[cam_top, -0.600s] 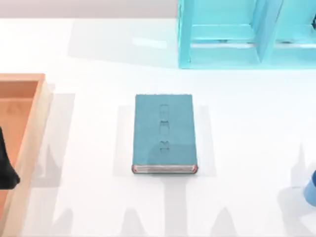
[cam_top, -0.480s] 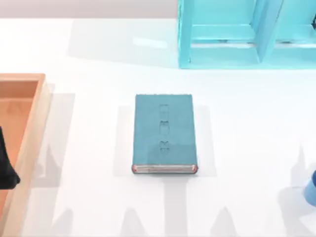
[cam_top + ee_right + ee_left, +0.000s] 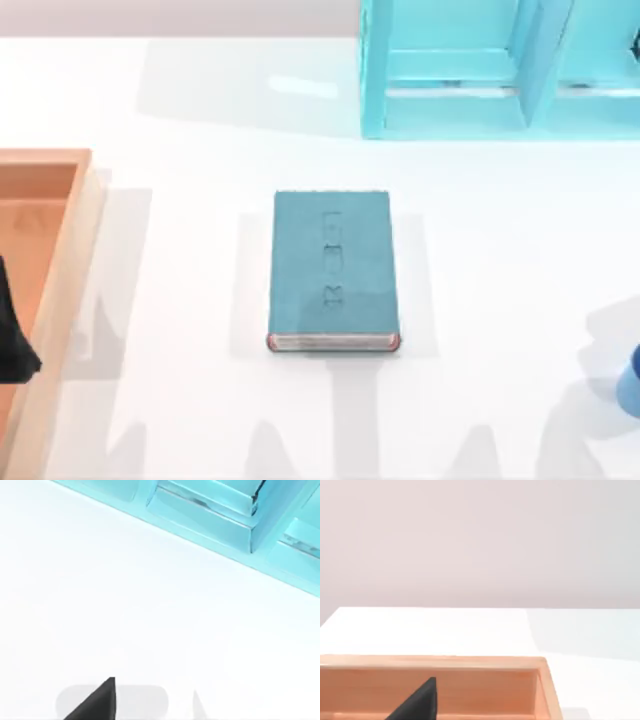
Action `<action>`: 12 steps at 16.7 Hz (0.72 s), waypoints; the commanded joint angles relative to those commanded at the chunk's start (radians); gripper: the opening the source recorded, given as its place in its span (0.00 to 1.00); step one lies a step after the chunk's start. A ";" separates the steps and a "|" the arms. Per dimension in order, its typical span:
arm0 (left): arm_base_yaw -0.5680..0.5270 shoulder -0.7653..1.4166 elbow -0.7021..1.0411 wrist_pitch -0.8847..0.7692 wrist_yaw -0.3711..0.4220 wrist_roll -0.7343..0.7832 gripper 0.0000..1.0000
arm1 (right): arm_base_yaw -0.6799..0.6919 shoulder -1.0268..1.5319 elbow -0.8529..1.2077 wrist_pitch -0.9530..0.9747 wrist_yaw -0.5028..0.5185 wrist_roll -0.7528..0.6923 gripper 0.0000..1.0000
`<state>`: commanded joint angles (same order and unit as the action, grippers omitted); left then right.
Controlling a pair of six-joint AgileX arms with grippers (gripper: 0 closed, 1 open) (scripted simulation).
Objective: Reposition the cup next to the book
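Top view puts the book [image 3: 334, 270] flat near the middle of the white table [image 3: 180, 100], teal cover up with embossed lettering along its length, its reddish edge and pale page block facing the near side; everything else is placed from it. Well to the book's left, at the table's left edge, sits the orange wooden tray [image 3: 62, 300], and a dark part of the left arm [image 3: 14, 345] hangs over the tray's inner floor, apart from the book. In the left wrist view the tray's far wall [image 3: 470, 680] runs across the frame with a single dark fingertip [image 3: 420, 702] of the left gripper above it; whether that claw is wide or narrow cannot be told. Behind the book and to its right stands the light-cyan shelf unit [image 3: 500, 70], against the far side of the table. Well to the book's right and slightly nearer, cut by the right edge of the frame, stands the cup [image 3: 630, 385], blue and upright, apart from the book. The right wrist view looks over bare table toward the shelf unit [image 3: 225, 515], one dark fingertip [image 3: 97, 702] showing; that claw's opening cannot be told either.
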<state>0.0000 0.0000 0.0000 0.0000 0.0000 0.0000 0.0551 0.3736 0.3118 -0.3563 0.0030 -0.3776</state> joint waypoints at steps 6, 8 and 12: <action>0.000 0.000 0.000 0.000 0.000 0.000 1.00 | 0.069 0.542 0.355 -0.473 -0.012 -0.526 1.00; 0.000 0.000 0.000 0.000 0.000 0.000 1.00 | 0.091 0.691 0.465 -0.606 -0.014 -0.678 1.00; 0.000 0.000 0.000 0.000 0.000 0.000 1.00 | 0.123 0.905 0.643 -0.803 -0.009 -0.904 1.00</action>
<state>0.0000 0.0000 0.0000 0.0000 0.0000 0.0000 0.1779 1.2786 0.9550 -1.1598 -0.0061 -1.2820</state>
